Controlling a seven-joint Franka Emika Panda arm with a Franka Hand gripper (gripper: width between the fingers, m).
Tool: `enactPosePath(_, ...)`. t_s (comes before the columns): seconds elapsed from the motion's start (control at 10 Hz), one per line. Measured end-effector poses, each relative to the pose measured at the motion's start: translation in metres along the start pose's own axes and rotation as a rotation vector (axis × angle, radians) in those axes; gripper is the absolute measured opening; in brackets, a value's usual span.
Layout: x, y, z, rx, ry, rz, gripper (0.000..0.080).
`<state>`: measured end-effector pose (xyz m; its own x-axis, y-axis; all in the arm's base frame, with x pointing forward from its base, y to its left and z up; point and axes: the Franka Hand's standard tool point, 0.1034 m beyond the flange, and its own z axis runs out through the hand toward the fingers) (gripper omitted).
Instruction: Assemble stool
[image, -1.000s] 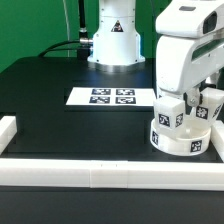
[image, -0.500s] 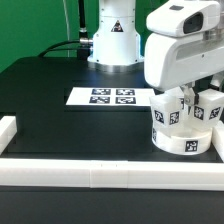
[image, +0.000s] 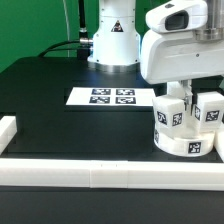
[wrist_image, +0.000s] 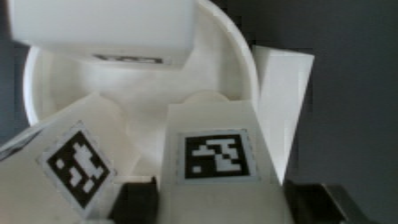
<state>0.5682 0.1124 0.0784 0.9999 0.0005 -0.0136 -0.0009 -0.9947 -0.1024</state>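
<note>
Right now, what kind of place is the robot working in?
Probably a robot test lab. A flat black table edged by long white bars holds a thin white marker board printed with square tags, and a white plastic stool seat with blocky legs carries similar tags.

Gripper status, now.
Gripper: gripping a stool leg. Its fingers flank a stool leg standing on the seat.

Stool (image: 185, 128) right side cropped; pincer (image: 192, 92) fingertips hidden.
</note>
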Motion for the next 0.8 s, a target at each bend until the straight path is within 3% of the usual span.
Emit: enactPosePath(0.8, -0.0002, -0.002, 0.0002, 0.036, -0.013, 0.558, 0.034)
